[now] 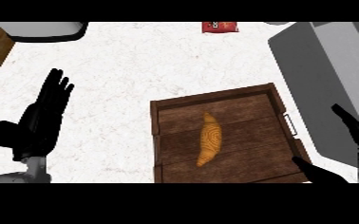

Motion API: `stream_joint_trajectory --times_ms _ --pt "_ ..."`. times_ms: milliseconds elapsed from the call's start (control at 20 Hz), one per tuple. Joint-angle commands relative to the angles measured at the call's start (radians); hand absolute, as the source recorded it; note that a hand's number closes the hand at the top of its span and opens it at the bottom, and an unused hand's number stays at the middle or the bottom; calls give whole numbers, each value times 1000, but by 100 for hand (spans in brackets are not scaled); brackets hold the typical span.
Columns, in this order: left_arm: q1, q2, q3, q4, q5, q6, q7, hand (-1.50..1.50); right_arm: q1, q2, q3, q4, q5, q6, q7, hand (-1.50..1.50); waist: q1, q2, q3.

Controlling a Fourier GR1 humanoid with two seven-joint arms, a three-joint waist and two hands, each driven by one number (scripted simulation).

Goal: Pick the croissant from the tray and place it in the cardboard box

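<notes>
While you plan: risks follow.
Croissant: golden curved pastry croissant lies mid dark wooden tray.
Right robot hand: spread wide at 4 o'clock, empty.
Left robot hand: resting open at 9 o'clock.
Risk: your fingers may catch the tray wall, or nudge the croissant sideways.

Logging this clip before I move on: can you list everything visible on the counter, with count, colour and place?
croissant: one, golden brown, lying in the middle of the tray
tray: one, dark brown wood, lower centre
grey box: one, at the right edge
red packet: one, top centre, cut off
grey object: one, top left, partly visible
counter: one, white speckled
left hand: black, open, at left
right hand: black, open, lower right beside the tray
</notes>
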Motion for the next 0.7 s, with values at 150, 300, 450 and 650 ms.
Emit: stream_joint_trajectory --times_ms 150,300,450,650 --pt "-40 -31 -39 -8 -22 20 23 0 45 -103 128 -239 57 312 458 -150 39 14 10" --pt "-42 -34 -46 3 -22 5 20 0 -20 -107 158 -398 49 424 698 -150 50 13 13" --pt "-64 -50 -41 71 -25 -14 -20 0 -225 0 250 -429 73 468 908 -150 69 18 15" --pt "-81 -32 -15 46 -12 -24 18 0 -401 144 399 -377 156 512 1081 -150 71 14 16"
